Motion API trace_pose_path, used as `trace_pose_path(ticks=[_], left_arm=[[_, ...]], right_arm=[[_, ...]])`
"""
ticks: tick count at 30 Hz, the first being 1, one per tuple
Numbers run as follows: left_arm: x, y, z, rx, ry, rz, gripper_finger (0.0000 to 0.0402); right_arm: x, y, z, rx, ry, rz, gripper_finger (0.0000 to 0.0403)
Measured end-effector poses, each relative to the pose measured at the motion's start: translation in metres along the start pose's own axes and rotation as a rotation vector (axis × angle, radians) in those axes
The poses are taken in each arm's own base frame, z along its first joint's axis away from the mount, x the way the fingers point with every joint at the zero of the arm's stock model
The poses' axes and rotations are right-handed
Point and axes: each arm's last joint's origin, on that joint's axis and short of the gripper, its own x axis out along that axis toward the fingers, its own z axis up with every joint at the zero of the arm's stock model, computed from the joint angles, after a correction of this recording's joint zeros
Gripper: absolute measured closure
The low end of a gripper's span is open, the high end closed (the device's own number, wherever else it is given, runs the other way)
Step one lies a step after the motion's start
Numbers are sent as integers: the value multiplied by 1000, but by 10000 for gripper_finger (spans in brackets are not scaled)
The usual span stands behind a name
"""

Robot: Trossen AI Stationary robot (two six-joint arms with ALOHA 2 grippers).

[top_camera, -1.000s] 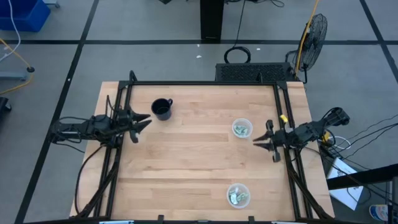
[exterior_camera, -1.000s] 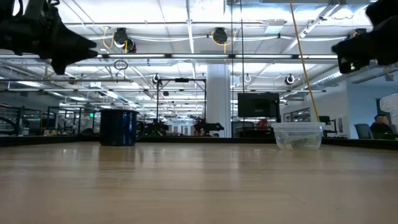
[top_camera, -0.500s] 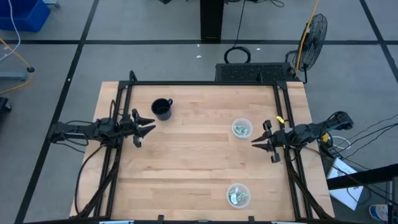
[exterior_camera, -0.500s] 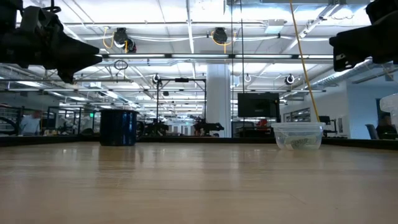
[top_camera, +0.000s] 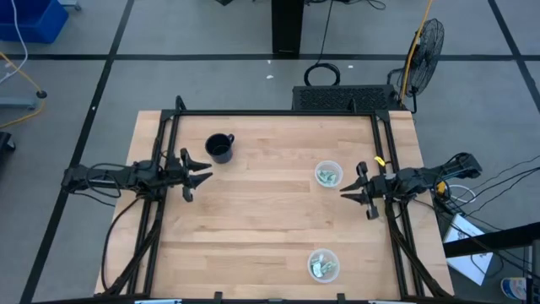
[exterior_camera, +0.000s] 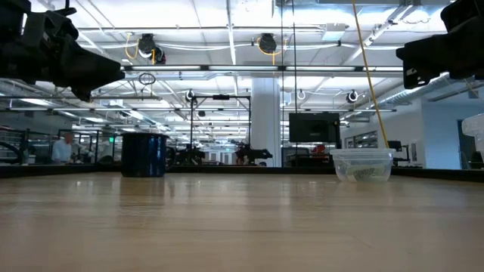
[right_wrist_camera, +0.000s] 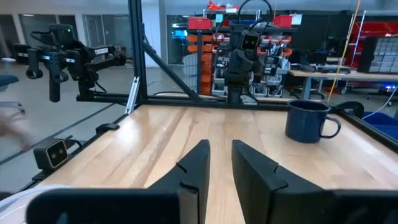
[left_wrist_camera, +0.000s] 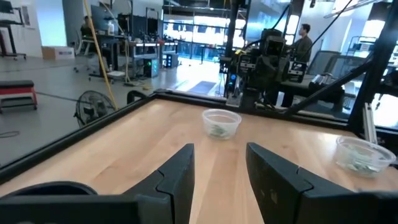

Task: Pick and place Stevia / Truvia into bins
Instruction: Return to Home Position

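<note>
Two clear plastic cups stand on the wooden table: one point(top_camera: 328, 175) at the right middle, one point(top_camera: 323, 264) near the front edge. Each holds pale green and white sachets point(top_camera: 327, 176) point(top_camera: 321, 268); I see no sachet lying loose on the table. My left gripper point(top_camera: 205, 176) hovers open and empty over the table's left side, pointing toward the right edge; its wrist view point(left_wrist_camera: 219, 150) shows both cups ahead. My right gripper point(top_camera: 344, 192) hovers nearly closed and empty just near-right of the farther cup, pointing toward the left edge point(right_wrist_camera: 220, 146).
A dark blue mug point(top_camera: 220, 148) stands at the far left of the table, just beyond my left gripper; it also shows in the low view point(exterior_camera: 144, 153). A black frame point(top_camera: 278, 115) runs along the table's far and side edges. Bare wood lies in the table's middle.
My left gripper has moved a little toward the table's near edge and slightly toward the right edge, staying open and empty. The cups and the mug have kept their places.
</note>
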Motion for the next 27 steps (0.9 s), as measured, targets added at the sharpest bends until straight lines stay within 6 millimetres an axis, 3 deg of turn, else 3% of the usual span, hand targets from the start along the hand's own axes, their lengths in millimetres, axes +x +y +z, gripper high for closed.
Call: trace_pose_path(ticks=[9, 27], left_arm=[[0, 0, 1, -4, -12, -1, 252], [0, 0, 1, -6, -14, -2, 252]], right_arm=[[-1, 0, 13, 27, -133, -4, 344], [-1, 0, 14, 29, -143, -4, 344]])
